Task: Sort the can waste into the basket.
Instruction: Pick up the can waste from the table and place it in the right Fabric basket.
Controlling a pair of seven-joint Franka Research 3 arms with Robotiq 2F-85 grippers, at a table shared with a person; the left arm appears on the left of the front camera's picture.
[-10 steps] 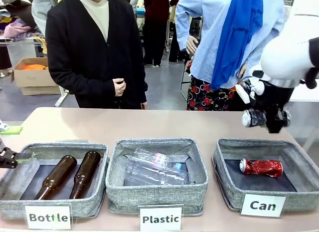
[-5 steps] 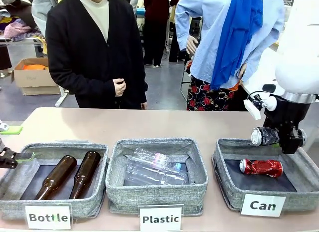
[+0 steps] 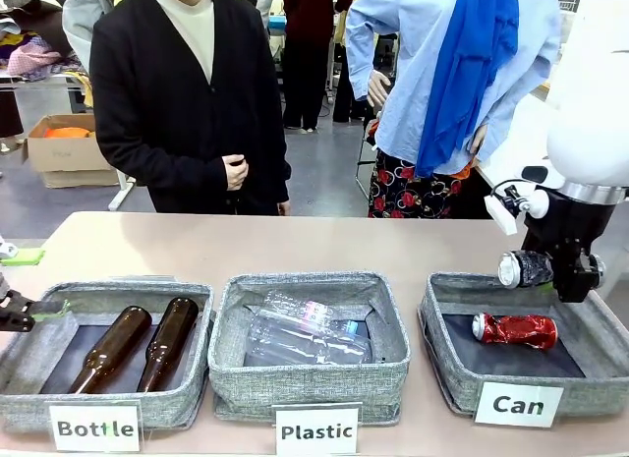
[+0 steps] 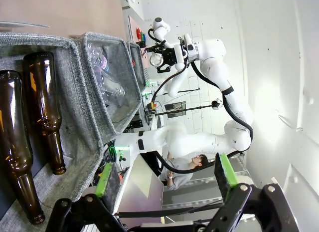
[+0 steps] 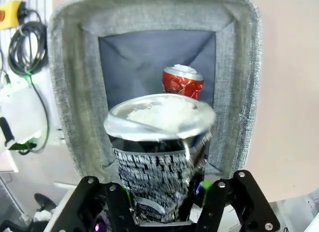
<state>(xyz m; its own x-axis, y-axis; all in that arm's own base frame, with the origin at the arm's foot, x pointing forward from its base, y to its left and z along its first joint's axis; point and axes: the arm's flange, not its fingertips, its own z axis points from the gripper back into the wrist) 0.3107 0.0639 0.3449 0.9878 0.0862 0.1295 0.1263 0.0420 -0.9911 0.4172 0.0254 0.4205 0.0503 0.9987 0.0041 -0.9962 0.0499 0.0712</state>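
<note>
The grey basket (image 3: 447, 364) with the "Can" card stands at the table's front right; the right wrist view looks down into it (image 5: 70, 92). A dented red can (image 3: 516, 329) lies on its dark lining (image 5: 182, 81). My right gripper (image 3: 555, 275) hangs over the basket's far rim, pointing down. The black-and-white can (image 3: 523, 268) lies sideways between its fingers, silver end toward the camera (image 5: 159, 147); its top edge is blurred. My left gripper (image 4: 167, 174) (image 3: 15, 310) is open with nothing in it, low at the left edge beside the "Bottle" basket.
The "Bottle" basket (image 3: 29, 354) holds two brown glass bottles (image 3: 167, 344). The "Plastic" basket (image 3: 305, 383) in the middle holds clear plastic bottles (image 3: 300, 334). A person in a black cardigan (image 3: 182, 103) stands at the far side, hands off the table.
My right arm carried the black-and-white can right and downward to just above the "Can" basket, then almost stopped. The left arm and the person have not moved.
</note>
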